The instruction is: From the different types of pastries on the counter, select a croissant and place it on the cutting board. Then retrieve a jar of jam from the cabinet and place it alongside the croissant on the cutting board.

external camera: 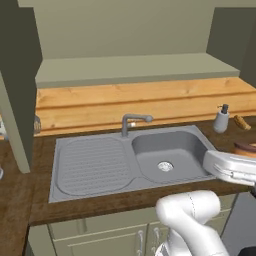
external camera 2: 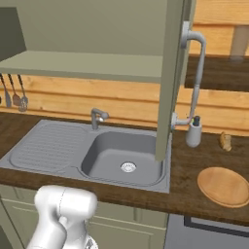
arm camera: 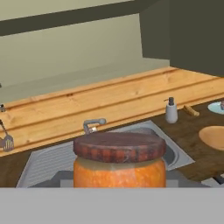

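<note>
One jam jar [arm camera: 119, 164], orange with dark red lid, close before the hand camera above the sink [arm camera: 175, 151]; fingertips hidden, grip state cannot tell. Round cutting board [external camera 2: 224, 186] on counter right of sink.

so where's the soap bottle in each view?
Left base view: soap bottle at the right edge, on the counter right of the sink.
Right base view: soap bottle right of centre, just past the open cabinet door.
Hand view: soap bottle upper right, behind the jar.
Shared landmark: the faucet.
</note>
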